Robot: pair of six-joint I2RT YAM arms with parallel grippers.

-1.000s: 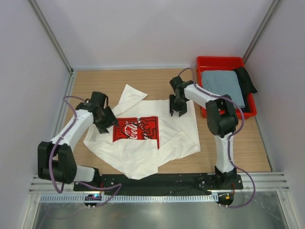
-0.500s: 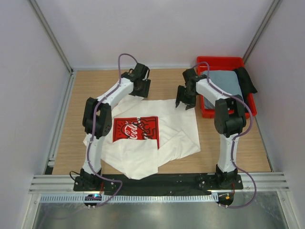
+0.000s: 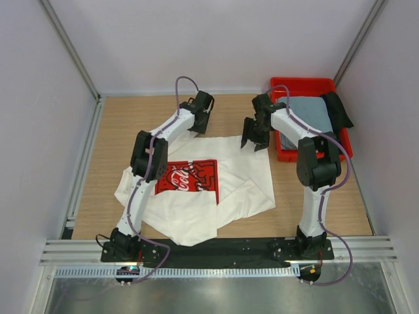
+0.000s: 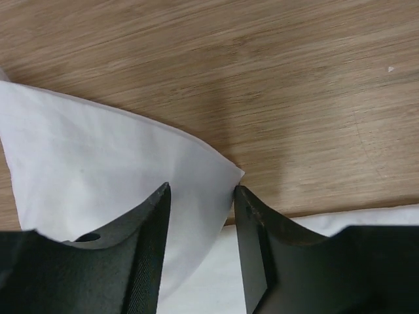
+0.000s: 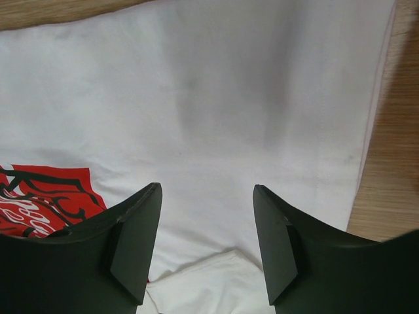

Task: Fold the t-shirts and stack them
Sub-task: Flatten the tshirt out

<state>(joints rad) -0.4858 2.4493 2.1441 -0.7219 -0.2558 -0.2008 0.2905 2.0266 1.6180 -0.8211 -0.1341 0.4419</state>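
While flattening out the crumpled white shirt (image 3: pixel 196 196) mid-frame, straddles its top sleeve tip (image 4: pixel 209 171) with left gripper (image 4: pixel 201 190), hovers right gripper (image 5: pixel 206 190) over cloth, both parted, gripping nothing; next, likely a downward pinch.

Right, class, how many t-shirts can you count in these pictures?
2: a white shirt lying on the table, a grey-blue shirt in the red bin. A dark cloth beside it may be another.

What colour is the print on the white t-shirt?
The print is red with white lettering, clearest in the top external view.
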